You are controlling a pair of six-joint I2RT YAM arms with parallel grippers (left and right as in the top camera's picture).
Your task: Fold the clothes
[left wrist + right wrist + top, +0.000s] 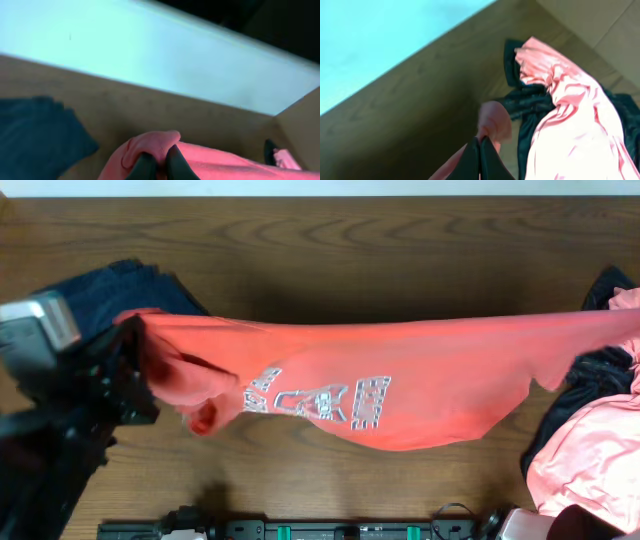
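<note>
A coral T-shirt with a silver print hangs stretched across the table between my two grippers, sagging in the middle. My left gripper is shut on its left end. In the left wrist view the fingers pinch a bunched fold of the coral T-shirt. My right gripper is shut on the shirt's right end. In the overhead view that gripper is beyond the right edge, where the shirt runs out of frame.
A dark navy garment lies at the back left of the wooden table. At the right is a pile with a light pink garment and a black garment. The pile also shows in the right wrist view.
</note>
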